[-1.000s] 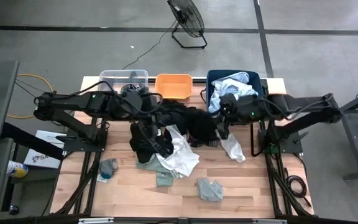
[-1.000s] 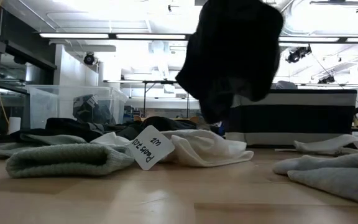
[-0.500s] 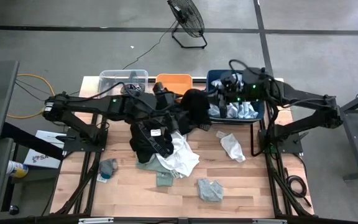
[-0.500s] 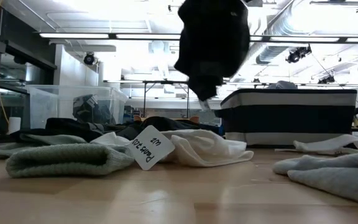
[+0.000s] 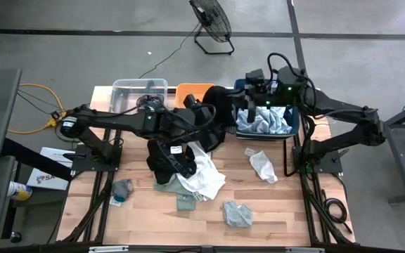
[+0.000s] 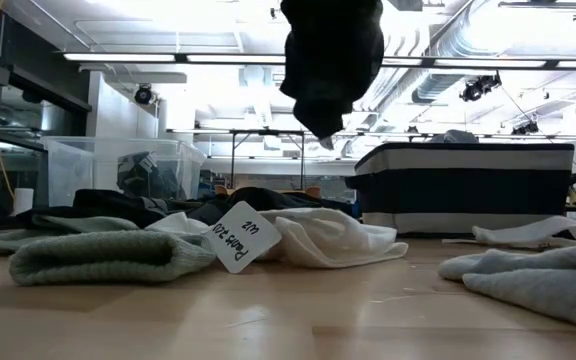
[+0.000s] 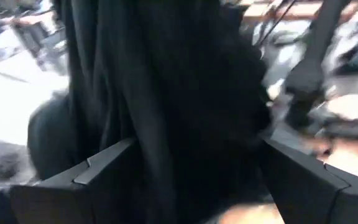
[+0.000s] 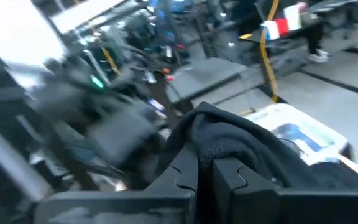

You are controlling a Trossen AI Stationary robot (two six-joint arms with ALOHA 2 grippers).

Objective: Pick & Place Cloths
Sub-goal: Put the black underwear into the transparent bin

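A black cloth point(image 5: 220, 104) hangs high over the table's far middle, next to the navy bin point(image 5: 292, 125); the low view shows it bunched and clear of the table point(image 6: 333, 60). My right gripper point(image 5: 242, 95) is shut on it, seen close in the right wrist view point(image 8: 205, 171). My left gripper point(image 5: 211, 121) stands open right beside the cloth, whose dark folds point(image 7: 179, 93) fill the space between its spread fingers point(image 7: 194, 180). A pile of black point(image 5: 166, 158) and white point(image 5: 204, 176) cloths lies mid-table. My right gripper pinches a bunched fold of the black cloth point(image 8: 229, 140) between its two shut fingers. The fingers come about level from the table's right side. The cloth drapes over the fingertips and hangs slack below them, clear of the table. My left gripper's fingers flank the cloth; I cannot tell whether they touch it.
A clear bin point(image 5: 139, 88) and an orange bin point(image 5: 192, 91) stand at the far edge. Pale blue cloth point(image 5: 262, 121) fills the navy bin. Small grey-green pieces point(image 5: 123, 188) point(image 5: 236, 214) and a white piece point(image 5: 262, 165) lie on the near half. A tagged white cloth point(image 6: 318, 235) shows in the low view.
My right gripper has gone up and toward the table's far edge with the black cloth, which was already clear of the pile and now hangs higher and more bunched. My left gripper has followed toward the far right, close to the cloth.
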